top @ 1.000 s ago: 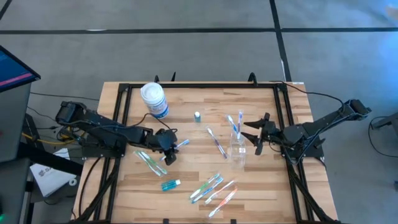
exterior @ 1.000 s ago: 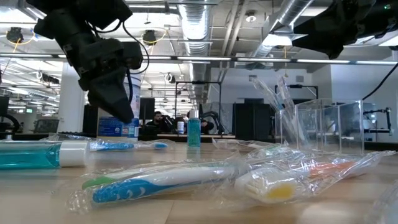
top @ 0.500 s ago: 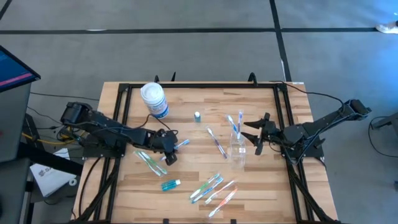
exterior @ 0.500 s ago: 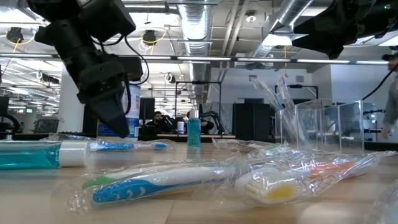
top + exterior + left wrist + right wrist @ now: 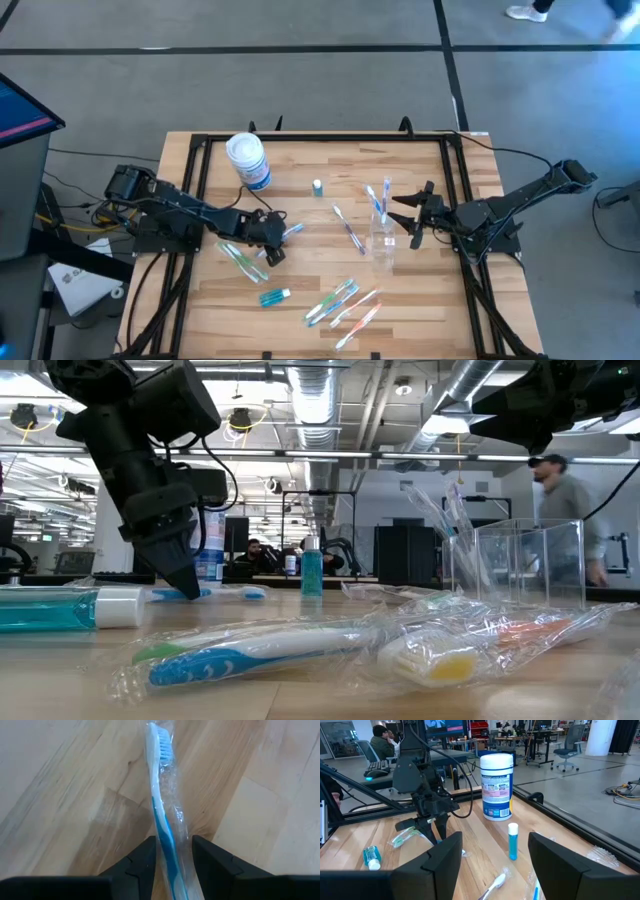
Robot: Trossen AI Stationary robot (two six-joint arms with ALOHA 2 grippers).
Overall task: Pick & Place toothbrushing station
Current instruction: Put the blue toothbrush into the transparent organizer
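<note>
Toothbrushes lie scattered across the wooden desk, each sealed in a crinkly clear wrapper. 1 blue-and-white toothbrush lies just in front of the white canister, and the left end effector stands straddling its handle, fingers parted on either side with the tips down at the desk; no squeeze on it shows. The clear plastic cup stands right of centre with 2 or so brushes already upright in it. The right end effector hangs just beside the cup, open and empty. More wrapped brushes lie in a loose cluster near the front edge, another pair close by the left arm, and a teal tube between them.

Such a brush is likely very light and fairly stiff, but the film looks slippery and loose, so it may slide or twist. Mid-handle, where the fingers now stand, seems the best hold
</note>
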